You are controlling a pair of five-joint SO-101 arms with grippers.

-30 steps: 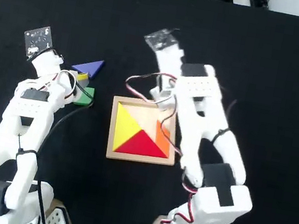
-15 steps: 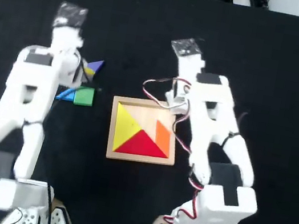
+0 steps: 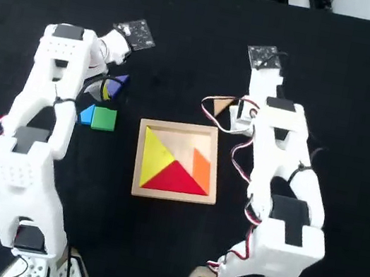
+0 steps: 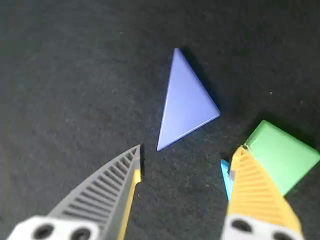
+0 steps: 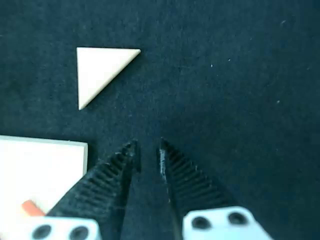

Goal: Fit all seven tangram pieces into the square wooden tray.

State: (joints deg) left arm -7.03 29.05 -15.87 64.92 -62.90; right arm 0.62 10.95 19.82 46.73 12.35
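The square wooden tray [image 3: 137,189] lies mid-table and holds a yellow triangle [image 3: 156,151], a red triangle [image 3: 175,178] and an orange piece [image 3: 202,169]. To its left lie a purple triangle [image 4: 185,100], a green square [image 4: 282,155] and a light blue piece [image 4: 225,175]. My left gripper [image 4: 189,150] hangs open just short of the purple triangle [image 3: 117,85], with nothing between its fingers. A pale triangle [image 5: 102,72] lies beyond the tray's far right corner [image 5: 40,170]. My right gripper [image 5: 147,145] is beside it, fingertips almost together and holding nothing.
The black table cloth has free room to the right of the right arm [image 3: 277,162] and along the far side. The left arm [image 3: 47,107] stands over the table's left part, close to the green square [image 3: 104,118] and the blue piece [image 3: 86,115].
The right arm has drawn back off the tray to the right, uncovering the orange piece and the pale triangle. The left arm has turned its gripper beside the purple triangle.
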